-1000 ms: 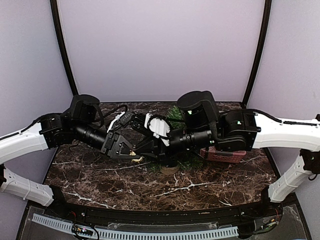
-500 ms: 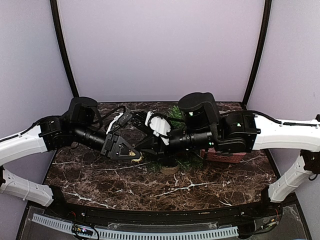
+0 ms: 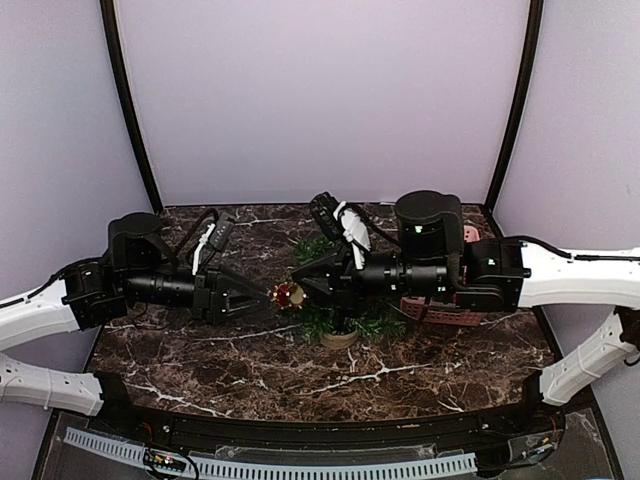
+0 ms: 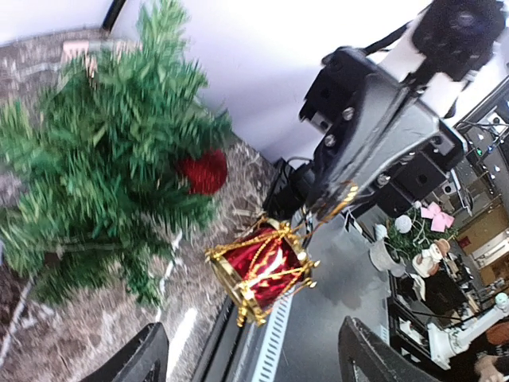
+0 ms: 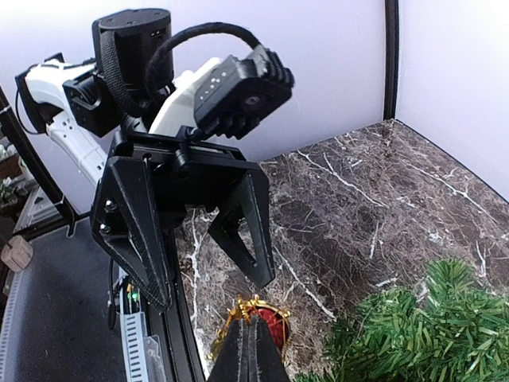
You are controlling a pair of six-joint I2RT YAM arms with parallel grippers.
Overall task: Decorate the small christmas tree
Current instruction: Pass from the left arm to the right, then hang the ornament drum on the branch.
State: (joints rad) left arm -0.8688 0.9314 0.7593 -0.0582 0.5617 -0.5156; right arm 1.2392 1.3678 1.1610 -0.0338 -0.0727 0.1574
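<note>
Here, the right gripper (image 3: 303, 290) is pinched closed on the gold loop of a dangling drum ornament (image 4: 261, 272); the left gripper (image 3: 258, 296) faces it, jaws wide, holding nothing. The small christmas tree (image 4: 103, 175) stands upright on the marble table (image 3: 200, 360), just beside the ornament.

Bright, even light, soft shadows; small christmas tree (image 4: 103, 159) sharp

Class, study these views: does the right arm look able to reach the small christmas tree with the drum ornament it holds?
Probably yes. The right tool is shut on the drum ornament, the small christmas tree stands just beside it, and the left tool is open and clear of the ornament.
</note>
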